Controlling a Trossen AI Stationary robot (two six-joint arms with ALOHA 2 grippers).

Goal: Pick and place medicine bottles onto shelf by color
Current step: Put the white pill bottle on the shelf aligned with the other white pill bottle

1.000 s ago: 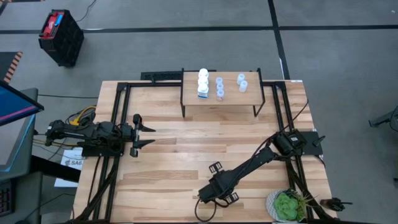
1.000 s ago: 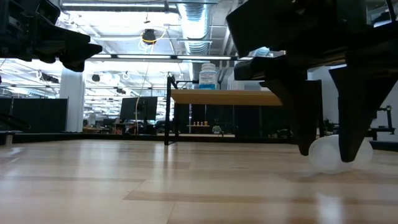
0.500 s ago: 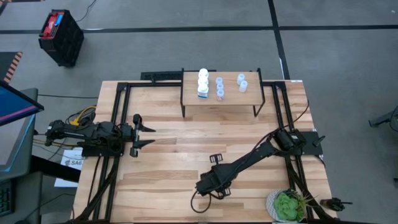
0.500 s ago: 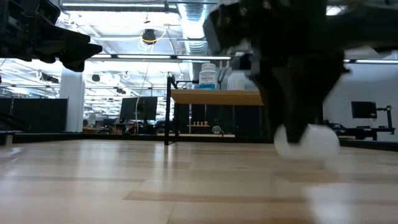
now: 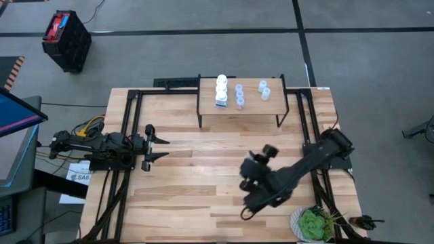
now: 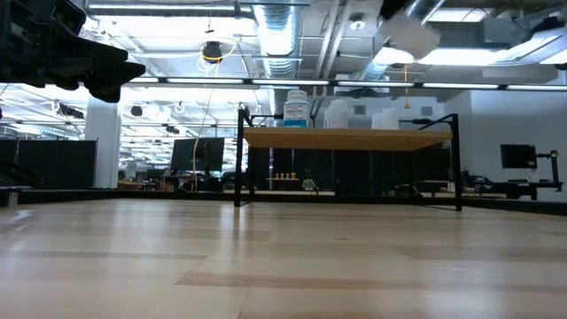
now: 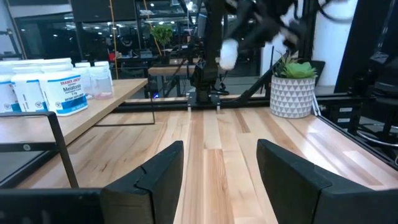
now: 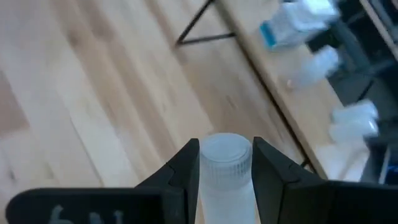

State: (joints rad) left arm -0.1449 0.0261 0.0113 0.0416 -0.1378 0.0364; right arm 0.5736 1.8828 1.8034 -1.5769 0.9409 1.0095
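My right gripper (image 5: 256,163) is raised above the table's middle right and is shut on a translucent pale bottle (image 8: 225,168). The bottle also shows in the left wrist view (image 7: 229,53) and blurred at the top of the low view (image 6: 412,35). The shelf (image 5: 241,108) stands at the table's far edge. Standing on its top are white bottles (image 5: 222,90) at its left and pale blue bottles in its middle (image 5: 239,95) and at its right (image 5: 263,89). My left gripper (image 5: 161,142) waits open and empty at the table's left. My right gripper pinches the pale bottle's two side walls (image 8: 225,183) between its two fingers (image 8: 186,171). The bottle lies across the fingers, its capped end facing up toward the wrist camera. It is lifted clear of the table, high above it.
A potted green plant (image 5: 313,224) stands at the table's near right corner. Black frame rails (image 5: 125,135) run along the table's left and right sides. Bare wood lies between the arms and the shelf.
My right gripper has risen from the tabletop near the front edge with the pale bottle and moved toward the far edge, toward the shelf. The bottle, which rested on the table a second ago, is now lifted well clear.
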